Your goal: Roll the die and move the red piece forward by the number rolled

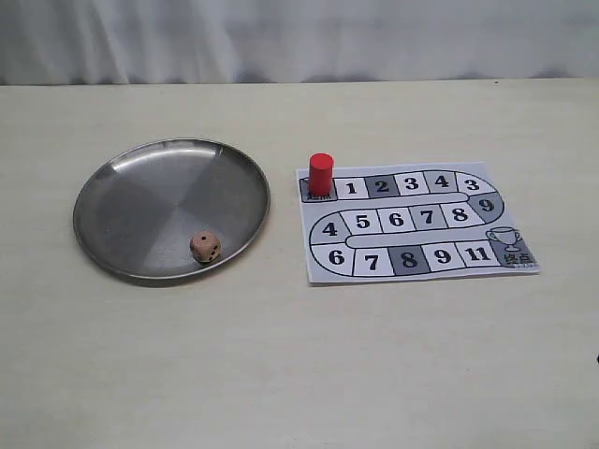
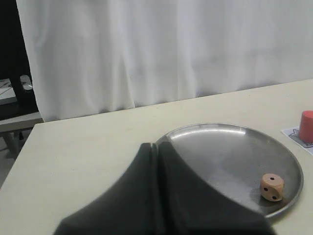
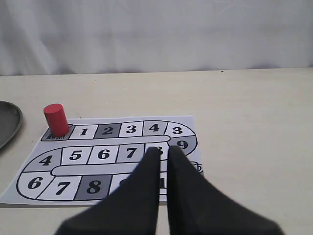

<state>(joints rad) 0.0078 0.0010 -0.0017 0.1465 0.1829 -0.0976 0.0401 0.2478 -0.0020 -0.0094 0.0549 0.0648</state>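
Note:
The tan die (image 1: 206,247) lies inside the round metal plate (image 1: 122,187), close to its near rim; the left wrist view also shows the die (image 2: 272,187) on the plate (image 2: 220,147). I cannot read its top face. The red piece (image 1: 321,174) stands upright on the start square of the paper board (image 1: 412,223), beside square 1. My left gripper (image 2: 155,145) is shut and empty, hanging short of the plate's rim. My right gripper (image 3: 163,149) hangs short of the board (image 3: 107,156), its fingers almost together with nothing between them, well away from the red piece (image 3: 56,119).
The board's numbered track winds from the start square to a trophy square (image 1: 510,245) at its near right corner. A white curtain (image 1: 299,37) closes off the back of the beige table. Neither arm shows in the exterior view.

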